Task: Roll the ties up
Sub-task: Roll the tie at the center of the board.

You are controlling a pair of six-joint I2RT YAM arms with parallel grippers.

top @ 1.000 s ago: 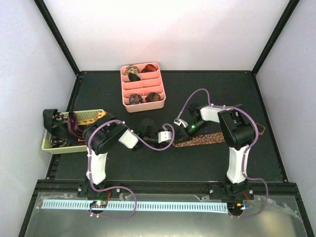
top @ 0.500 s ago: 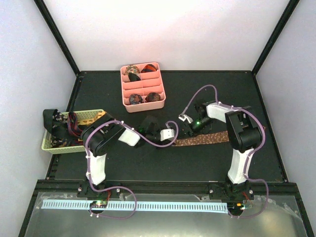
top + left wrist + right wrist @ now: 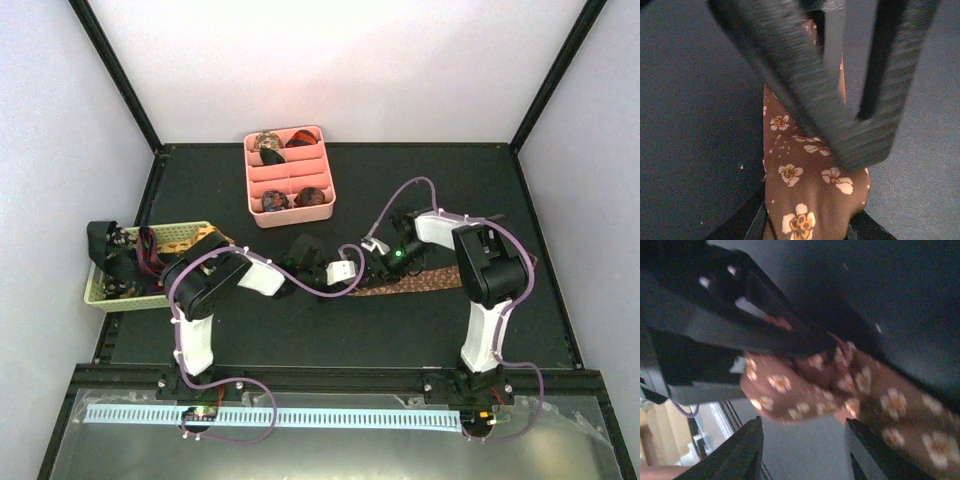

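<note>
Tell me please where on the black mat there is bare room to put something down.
Free: the mat strip between the brown tie and the arm bases; the back right corner, right of the pink tray. Crowded: the middle, where left hand and right hand crowd the tie's end.

Brown tie with cream flowers, flat right of centre, left end folded over; rolled ties upper centre; dark ties heaped far left.
</note>
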